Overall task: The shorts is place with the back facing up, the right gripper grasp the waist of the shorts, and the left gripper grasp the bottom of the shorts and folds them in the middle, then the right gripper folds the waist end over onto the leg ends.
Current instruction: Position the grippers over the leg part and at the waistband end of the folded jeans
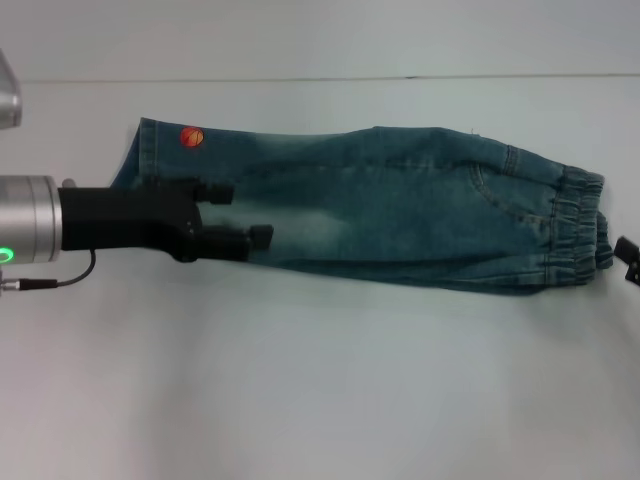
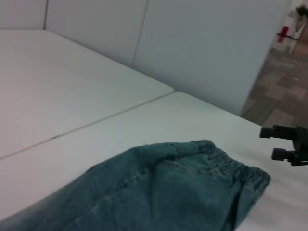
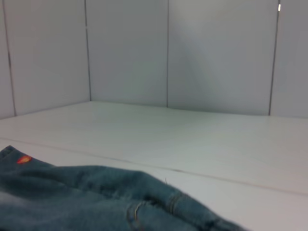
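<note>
Left arm: silver-white cylindrical wrist (image 1: 25, 218) with a small green light (image 1: 5, 254) at its lower edge; a thin black cable (image 1: 70, 278) with a metal plug runs beneath it. Boxy matte black gripper body. Left gripper (image 1: 238, 212): two black fingers (image 1: 215, 190) ending in rounded, knob-like tips. Right gripper (image 2: 288, 143): black, two short stubby fingers with round ends; only an edge shows in the head view.

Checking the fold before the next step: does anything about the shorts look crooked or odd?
Yes, the under leg's hem sticks out askew past the top one. The shorts lie folded lengthwise, legs stacked, hems by the left pincer and waistband by the right pincer at the table's edge.
</note>
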`<state>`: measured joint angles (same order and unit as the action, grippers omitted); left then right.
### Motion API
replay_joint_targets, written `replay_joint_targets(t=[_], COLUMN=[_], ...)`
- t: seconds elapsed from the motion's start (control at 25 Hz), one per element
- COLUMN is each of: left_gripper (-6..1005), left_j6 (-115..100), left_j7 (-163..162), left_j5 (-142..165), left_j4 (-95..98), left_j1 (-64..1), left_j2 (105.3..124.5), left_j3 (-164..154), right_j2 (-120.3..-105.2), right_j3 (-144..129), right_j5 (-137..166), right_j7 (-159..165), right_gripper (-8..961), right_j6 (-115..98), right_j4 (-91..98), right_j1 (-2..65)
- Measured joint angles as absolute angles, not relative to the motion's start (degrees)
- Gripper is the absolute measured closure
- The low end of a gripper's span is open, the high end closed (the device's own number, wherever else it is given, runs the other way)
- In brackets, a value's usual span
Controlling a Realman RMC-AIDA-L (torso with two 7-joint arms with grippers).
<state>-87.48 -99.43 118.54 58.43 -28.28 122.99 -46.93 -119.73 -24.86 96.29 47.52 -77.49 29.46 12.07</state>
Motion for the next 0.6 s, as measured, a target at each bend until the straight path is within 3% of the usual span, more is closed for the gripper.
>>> replay_joint_targets(t=[0.6], left_gripper=[91], left_j6=[-88.63], left_j7=[-98.79], left_j5=[119.59], left_j4=[57.04], left_j1=[-28.02], left_j2=[121.91], left_j3=[-46.64], right_j2=[-119.57], right_j3=[-23.92], right_j5=[101.73], right_j7=[47.52], right_gripper=[41], right_j6=[-77.55], right_j4=[23.02], right_j1=[12.72])
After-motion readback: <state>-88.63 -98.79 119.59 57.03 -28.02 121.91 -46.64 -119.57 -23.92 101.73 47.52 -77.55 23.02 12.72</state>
